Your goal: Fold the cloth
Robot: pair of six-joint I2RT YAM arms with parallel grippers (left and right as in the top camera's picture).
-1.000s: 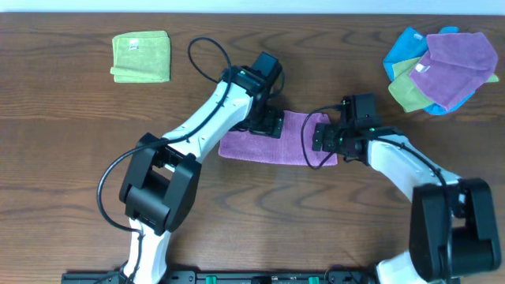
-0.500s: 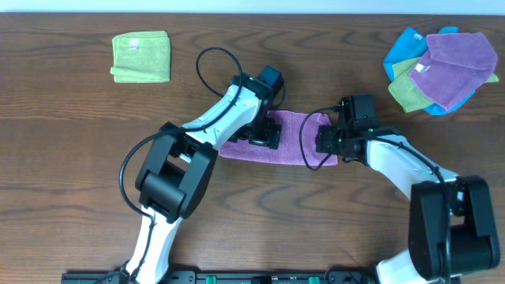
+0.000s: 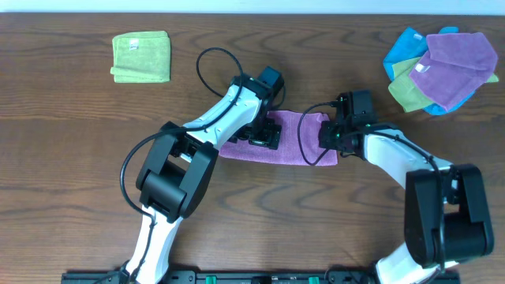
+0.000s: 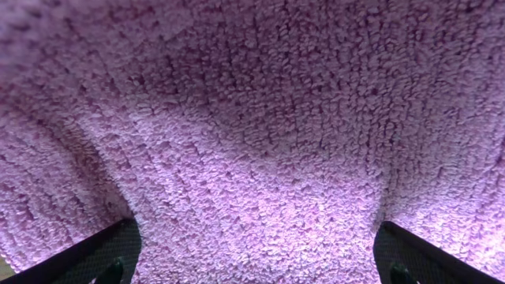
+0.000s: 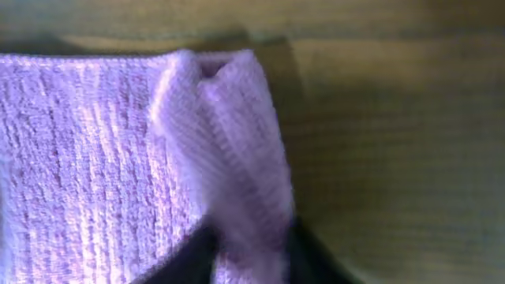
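Orchid terry, the cloth [image 3: 297,143] lies in a strip on the bench [image 3: 79,173], pressed under the spread-fingered left hand [image 3: 264,136], its end pinched in the right hand [image 3: 327,136]. This is likely the second fold, so that end must next cross toward the left hand.

Overhead: left gripper [image 3: 263,132] fingertips hidden under own wrist housing, cloth [image 3: 298,138] beneath it covered; right gripper [image 3: 327,136] jaws likewise hidden. Left wrist: only finger stubs at bottom corners, wide apart; cloth edges cut off all round. Right wrist: blurred, fingers cropped at bottom edge, pinched fold runs out of frame between them
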